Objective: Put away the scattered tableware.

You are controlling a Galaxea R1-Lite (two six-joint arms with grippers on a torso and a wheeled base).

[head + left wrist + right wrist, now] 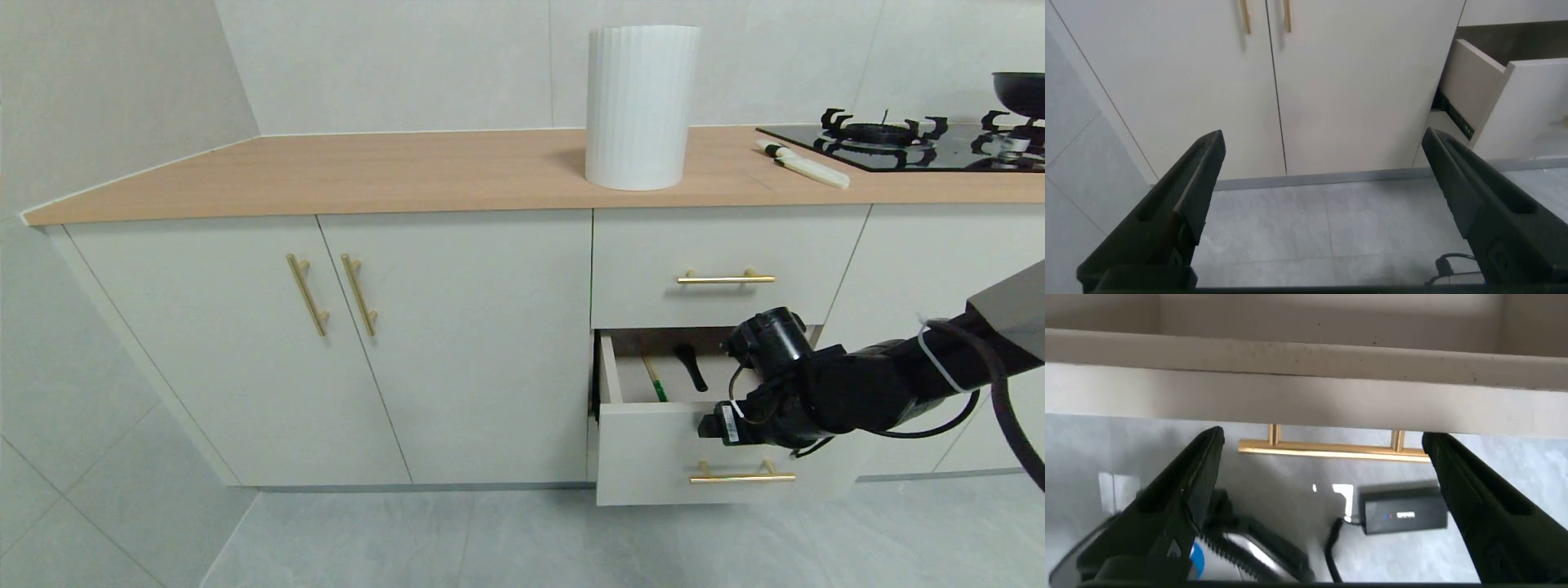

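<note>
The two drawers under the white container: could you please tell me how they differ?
The upper drawer is shut flush; the lower drawer is pulled out. The upper drawer's contents are hidden; the lower drawer shows a black utensil and a green-tipped stick inside. Both have white fronts with gold bar handles.

Pulled-out drawer (645, 441) just before right claw (1323, 506); open space above its utensils (690, 367).

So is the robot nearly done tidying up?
Partly. The drawer is open and already has a green stick and a black utensil inside. The right hand is open and empty, by the drawer's front. Left to do: a pale utensil lies on the counter near the stove, and the drawer needs shutting.
</note>
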